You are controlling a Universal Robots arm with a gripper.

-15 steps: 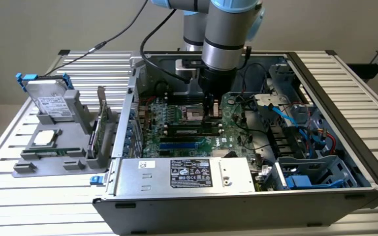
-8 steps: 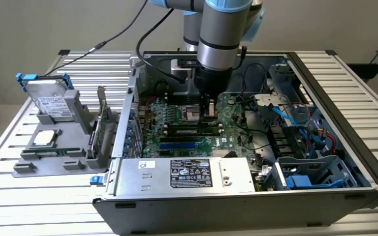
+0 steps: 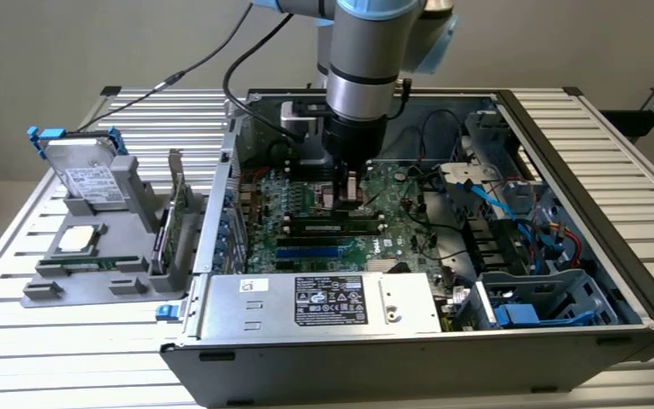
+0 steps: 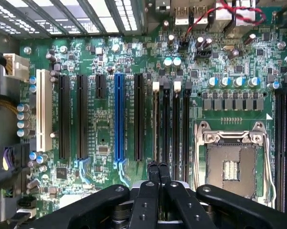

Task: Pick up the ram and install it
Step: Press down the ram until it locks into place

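A pale wall stands behind a ribbed aluminium surface (image 3: 31,256) that carries an open computer case (image 3: 599,281) lying on its side, with its green motherboard (image 4: 100,119) facing up. On the exterior view's left, a grey parts holder (image 3: 88,273) sits on the same surface, with a hard drive (image 3: 86,175) standing in it, a square silver processor (image 3: 81,239) lying flat and a green expansion card (image 3: 171,230) upright at its edge. The arm reaches down into the case, and the gripper (image 4: 158,172) hovers just above the memory slots (image 4: 171,129) next to the empty processor socket (image 4: 231,160). Its jaws are pressed together with nothing between them. The ram (image 3: 329,227) lies seated in a slot on the motherboard, just below the gripper in the exterior view.
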